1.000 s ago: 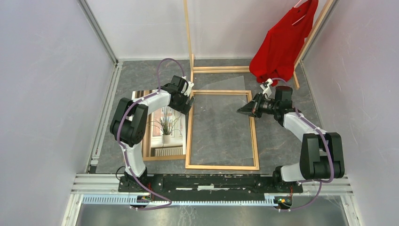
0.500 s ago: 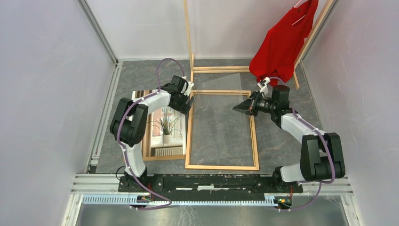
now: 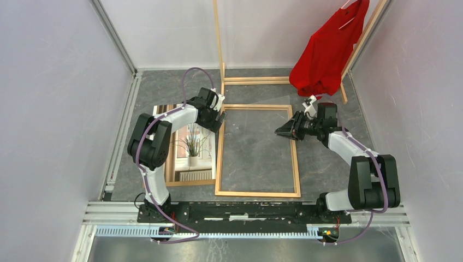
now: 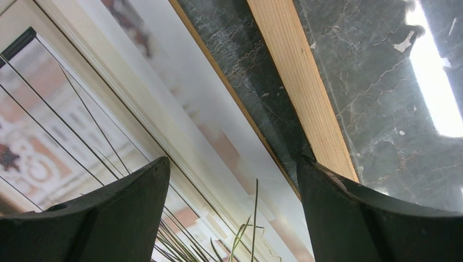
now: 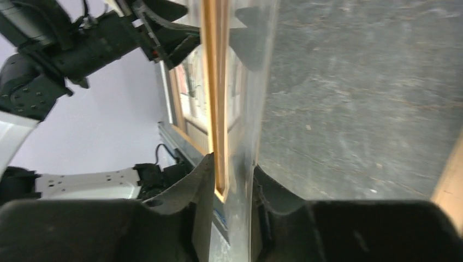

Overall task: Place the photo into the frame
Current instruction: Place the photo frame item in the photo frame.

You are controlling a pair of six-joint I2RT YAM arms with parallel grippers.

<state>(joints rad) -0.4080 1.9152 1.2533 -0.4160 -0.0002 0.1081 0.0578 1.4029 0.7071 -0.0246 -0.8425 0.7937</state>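
Top view: your left gripper point(image 3: 218, 121) hovers mid-left over edge of photo point(image 3: 192, 146). Photo lies face up just left of frame point(image 3: 256, 193), centre. Your right gripper point(image 3: 282, 131) sits at frame's right strip.
Left wrist: jaws spread wide, nothing held. Marks on print too blurred to read.
Right wrist: fingers slightly parted around edge of clear pane point(image 5: 244, 98).

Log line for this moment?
left pincer: open over window-and-plant photo print | right pincer: open around clear sheet edge | orange-brown wooden frame: flat, no photo inside
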